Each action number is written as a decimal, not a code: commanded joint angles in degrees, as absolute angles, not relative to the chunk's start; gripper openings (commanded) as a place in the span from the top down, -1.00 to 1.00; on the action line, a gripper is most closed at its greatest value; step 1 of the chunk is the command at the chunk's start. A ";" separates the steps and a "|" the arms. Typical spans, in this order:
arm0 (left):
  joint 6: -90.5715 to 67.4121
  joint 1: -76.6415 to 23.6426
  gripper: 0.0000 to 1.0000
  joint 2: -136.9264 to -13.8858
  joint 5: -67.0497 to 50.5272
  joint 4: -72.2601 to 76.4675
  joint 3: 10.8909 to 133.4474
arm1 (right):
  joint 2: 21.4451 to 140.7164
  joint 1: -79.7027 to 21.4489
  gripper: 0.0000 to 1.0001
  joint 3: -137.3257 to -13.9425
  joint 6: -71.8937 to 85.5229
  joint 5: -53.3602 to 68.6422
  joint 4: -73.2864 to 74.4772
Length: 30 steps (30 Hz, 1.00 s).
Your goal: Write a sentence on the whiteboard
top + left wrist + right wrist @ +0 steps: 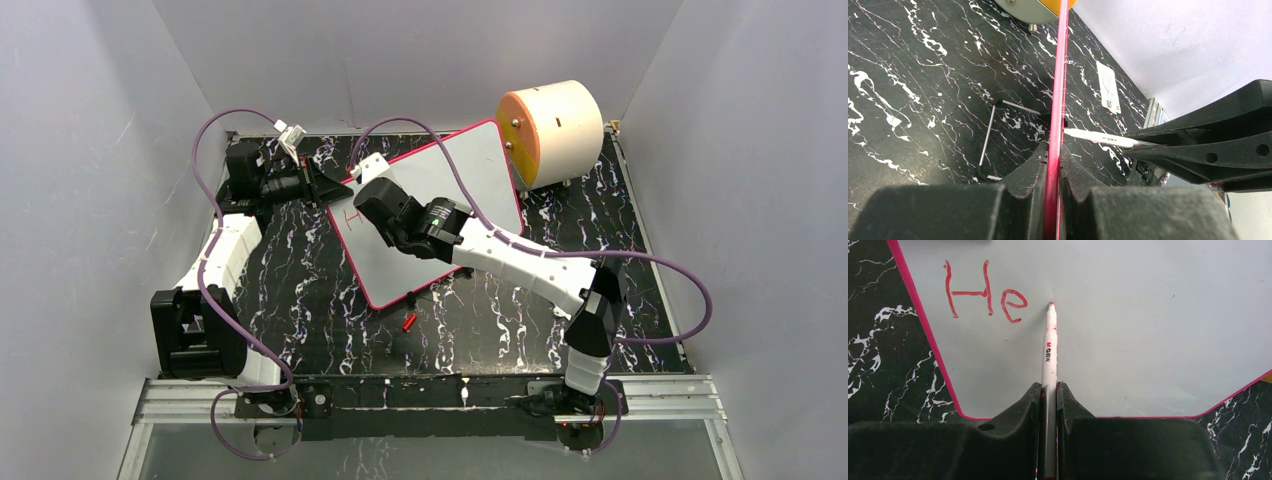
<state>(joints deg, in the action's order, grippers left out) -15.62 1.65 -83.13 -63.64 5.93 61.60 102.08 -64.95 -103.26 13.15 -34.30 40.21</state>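
The whiteboard (480, 170), white with a pink-red rim, lies tilted on the black marbled table. My left gripper (335, 188) is shut on its left rim (1055, 145), seen edge-on in the left wrist view. My right gripper (375, 215) is shut on a white marker (1049, 350) with a red tip, held over the board. The tip rests just right of the sentence (985, 290), which reads "He" in red near the board's left corner. In the top view only the "H" (352, 216) shows; the rest is hidden by the right gripper.
A cream cylinder with an orange face (553, 132) stands at the back right, touching the board's far corner. A small red marker cap (409, 322) lies on the table in front of the board. A thin metal stand (990, 135) lies under the board.
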 commanded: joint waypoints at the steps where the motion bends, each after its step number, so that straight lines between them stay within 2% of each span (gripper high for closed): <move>1: -14.94 0.79 1.00 -82.00 -62.44 1.87 61.62 | 103.00 -64.49 1.00 -104.03 12.84 -34.75 37.86; 30: -14.94 0.81 1.00 -82.09 -62.40 1.88 61.61 | 103.19 -64.42 1.00 -104.57 11.60 -32.20 35.28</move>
